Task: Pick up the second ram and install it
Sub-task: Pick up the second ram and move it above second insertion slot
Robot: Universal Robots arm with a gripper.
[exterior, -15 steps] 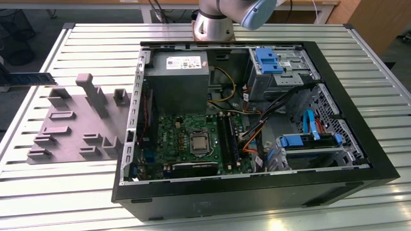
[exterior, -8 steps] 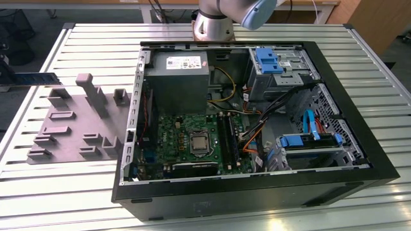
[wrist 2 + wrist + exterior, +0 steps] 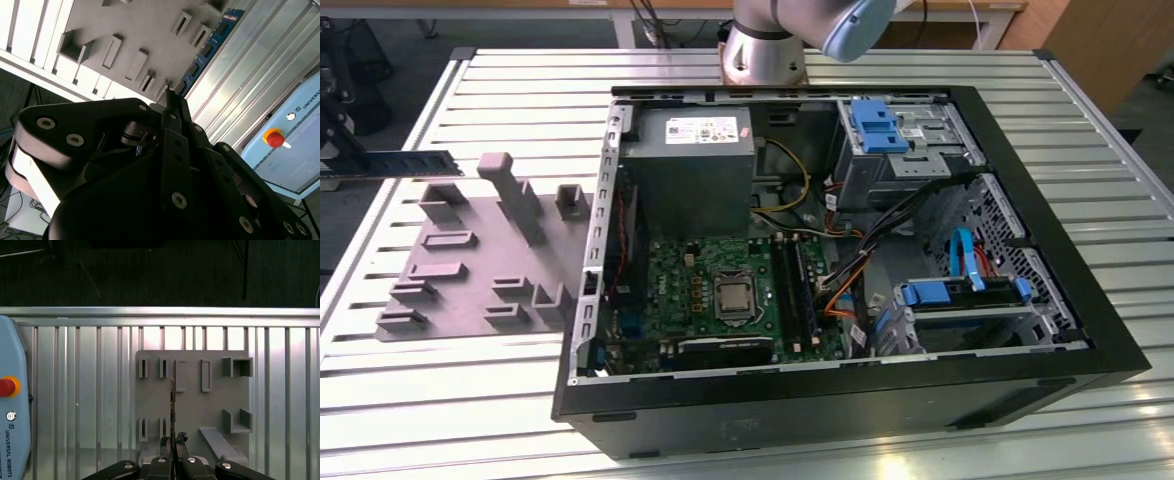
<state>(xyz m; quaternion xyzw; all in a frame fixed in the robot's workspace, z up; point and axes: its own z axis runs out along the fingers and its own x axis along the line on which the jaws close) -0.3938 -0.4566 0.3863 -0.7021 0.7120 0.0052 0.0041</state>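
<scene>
I lose the second ram (image 3: 407,162), a long blue-green circuit-board stick, off the exterior view's 9 o'clock edge. In both wrist views the black gripper (image 3: 172,441) hides its held end. Grey arm (image 3: 767,45) is cropped at 12 o'clock.

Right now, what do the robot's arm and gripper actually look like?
The arm is a smooth silver-grey tube with a rounded pale blue joint cap. The gripper is matt black, built from chunky, angular link plates dotted with round silver screw heads, and it narrows toward its tip.
</scene>
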